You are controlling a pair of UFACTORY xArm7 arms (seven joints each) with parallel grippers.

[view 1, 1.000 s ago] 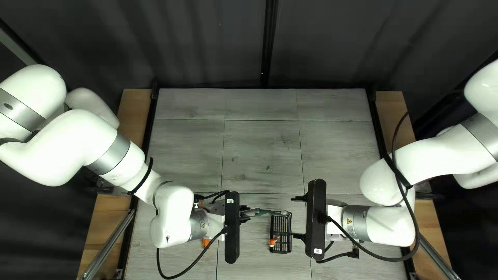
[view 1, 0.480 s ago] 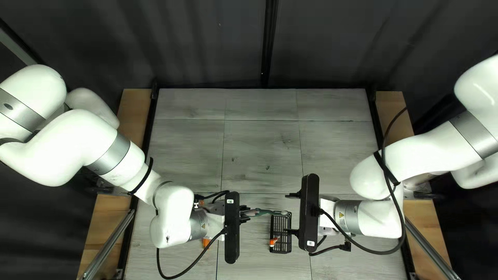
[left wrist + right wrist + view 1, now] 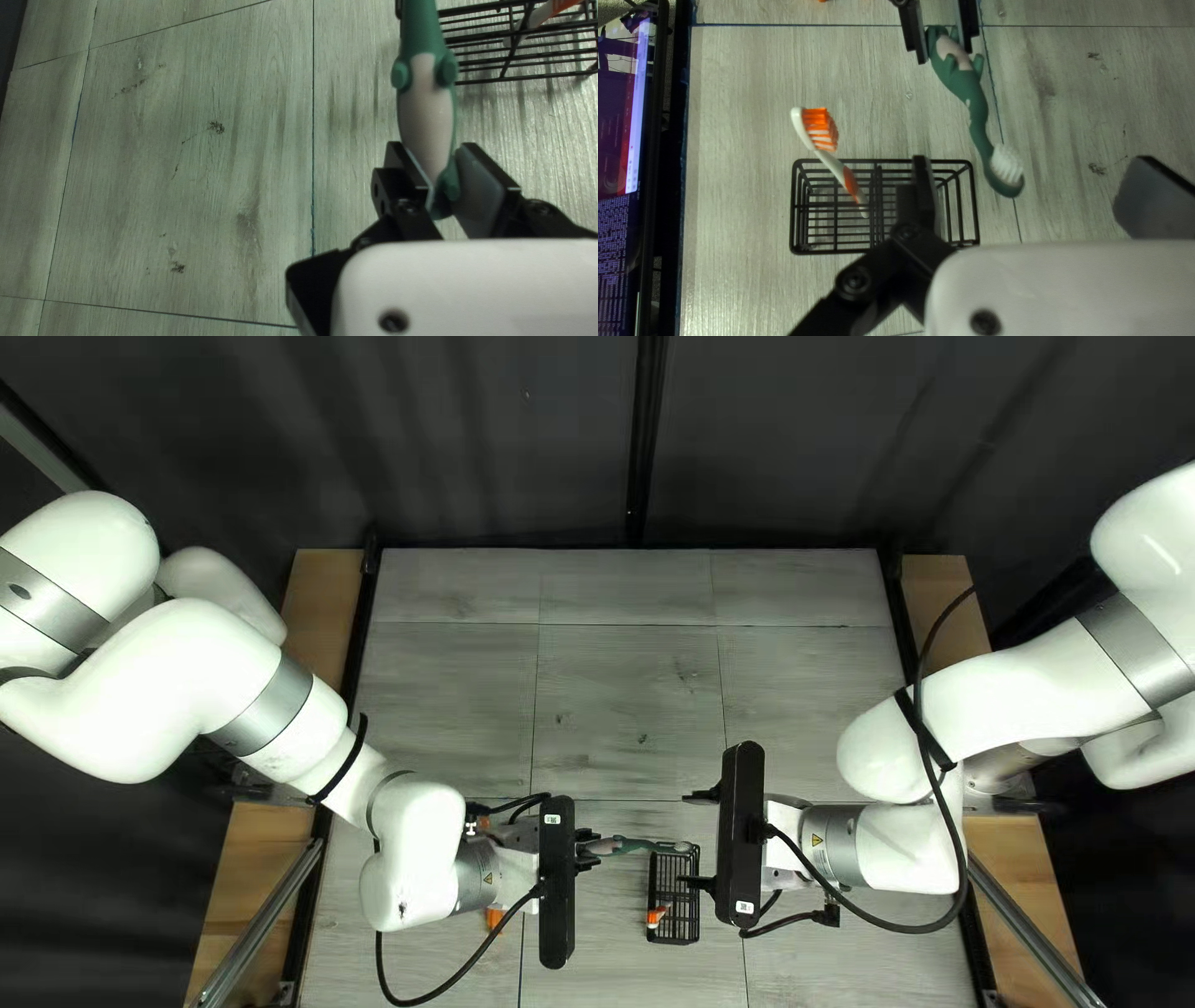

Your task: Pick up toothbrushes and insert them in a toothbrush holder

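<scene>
My left gripper (image 3: 588, 850) is shut on the handle of a green toothbrush (image 3: 645, 845); the left wrist view shows both fingers of the gripper (image 3: 438, 163) against the green-and-pale handle (image 3: 425, 115). Its white-bristled head (image 3: 1005, 169) points toward my right gripper (image 3: 700, 839). In the right wrist view that gripper (image 3: 1036, 186) is wide open, the head showing between its fingers without contact. A black wire holder (image 3: 834, 251) stands on the table, one finger partly covering it. An orange-and-white toothbrush (image 3: 850, 182) leans in one side of it, bristles above the rim.
Beyond the holder in the right wrist view, a lit screen (image 3: 616, 143) stands past the table edge. An orange object (image 3: 496, 917) is partly hidden under my left arm. A cable (image 3: 959, 834) hangs off my right arm.
My right arm has moved left and slightly toward the far edge in the top left view, bringing its gripper nearer the green toothbrush's head. My left arm and the holder have stayed put.
</scene>
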